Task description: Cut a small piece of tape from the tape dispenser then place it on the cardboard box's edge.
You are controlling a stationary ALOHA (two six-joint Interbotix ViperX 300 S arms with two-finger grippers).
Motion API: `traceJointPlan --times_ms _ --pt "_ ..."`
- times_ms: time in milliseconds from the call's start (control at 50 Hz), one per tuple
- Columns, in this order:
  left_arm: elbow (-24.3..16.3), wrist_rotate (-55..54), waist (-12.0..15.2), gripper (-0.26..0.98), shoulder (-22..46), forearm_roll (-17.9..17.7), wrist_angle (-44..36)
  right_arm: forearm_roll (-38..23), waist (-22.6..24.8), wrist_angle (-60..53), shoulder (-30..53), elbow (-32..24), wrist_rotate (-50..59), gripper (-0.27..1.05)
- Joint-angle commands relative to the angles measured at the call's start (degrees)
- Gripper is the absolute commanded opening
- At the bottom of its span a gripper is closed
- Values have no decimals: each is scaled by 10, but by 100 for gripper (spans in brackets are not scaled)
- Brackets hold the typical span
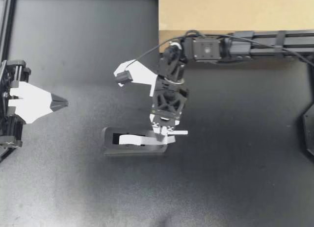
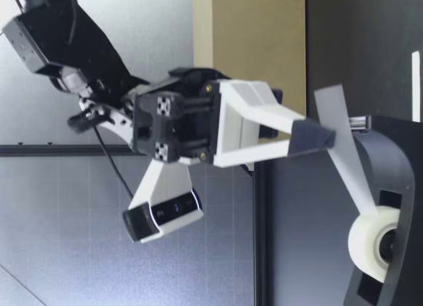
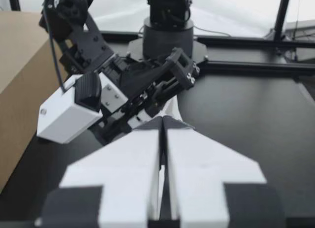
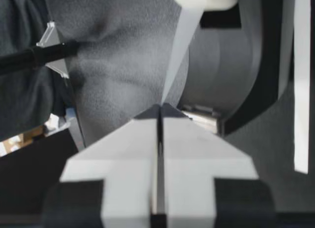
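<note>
While above dispenser (image 1: 128, 142), right hand (image 1: 162, 134) on tape (image 2: 334, 108).

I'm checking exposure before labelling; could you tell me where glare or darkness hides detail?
Top view: my left gripper washes out to flat white, and the tape dispenser nearly merges with the dark table. Right wrist view: the tape strip shows pale yet distinct against the grey dispenser.

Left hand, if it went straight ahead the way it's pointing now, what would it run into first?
Most likely my right arm, near its wrist. The left hand points straight at it, and the tape dispenser lies off that line. My right hand pinches tape. Relative height is unclear.
</note>
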Motion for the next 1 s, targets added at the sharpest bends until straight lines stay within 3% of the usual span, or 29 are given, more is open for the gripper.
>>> traceJointPlan --times_ms 0,420,980 --pt "-7 -1 1 -12 4 -1 -5 2 -1 -4 -36 9 -2 -11" --pt "-7 0 1 -12 4 -1 -5 2 -21 -28 -72 77 -5 -12" --pt "-4 0 1 -12 4 -1 -5 2 -25 -61 -54 111 -12 -12"
